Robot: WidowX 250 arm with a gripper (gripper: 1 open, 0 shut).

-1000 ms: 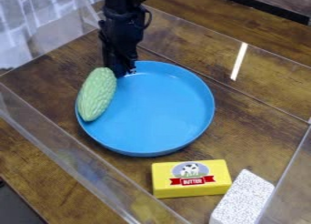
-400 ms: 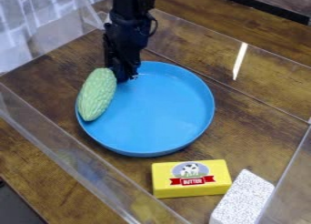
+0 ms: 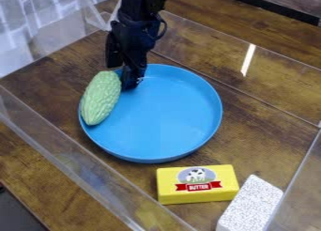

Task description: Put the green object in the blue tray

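The pale green, bumpy oval lump leans on the left rim of the large round blue plastic dish. The black claw above it apparently stands spread, releasing; next, retreat upward.

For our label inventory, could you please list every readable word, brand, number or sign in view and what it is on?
"BUTTER": on the red banner of the yellow box.
A round picture sits above that word; its detail is too small to make out.
Nothing else carries readable text.
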